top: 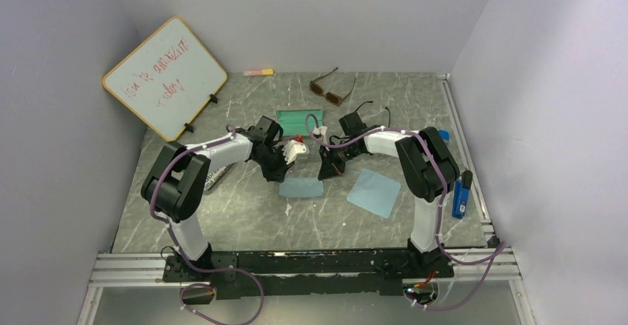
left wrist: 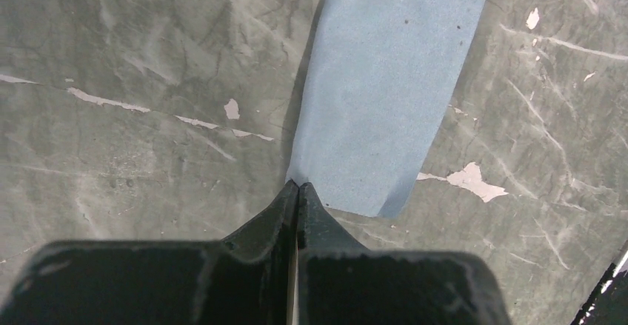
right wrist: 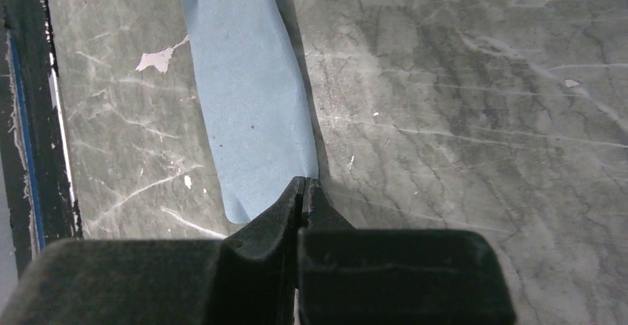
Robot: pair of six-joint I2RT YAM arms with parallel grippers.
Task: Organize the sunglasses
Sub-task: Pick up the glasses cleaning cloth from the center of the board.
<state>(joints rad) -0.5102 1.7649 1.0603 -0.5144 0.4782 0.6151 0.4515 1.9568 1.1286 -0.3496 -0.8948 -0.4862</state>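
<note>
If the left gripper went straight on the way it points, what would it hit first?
The blue cloth: the shut left gripper sits at its near corner, likely touching it.

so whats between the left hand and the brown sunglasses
a flat green rectangle lies between the left hand and the brown sunglasses; the top view shows it

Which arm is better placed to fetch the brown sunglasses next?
Right, probably. The brown sunglasses lie at the far side, almost straight beyond the right gripper; the left gripper sits further to the left. Both are shut on corners of the blue cloth, so either must let go first.
</note>
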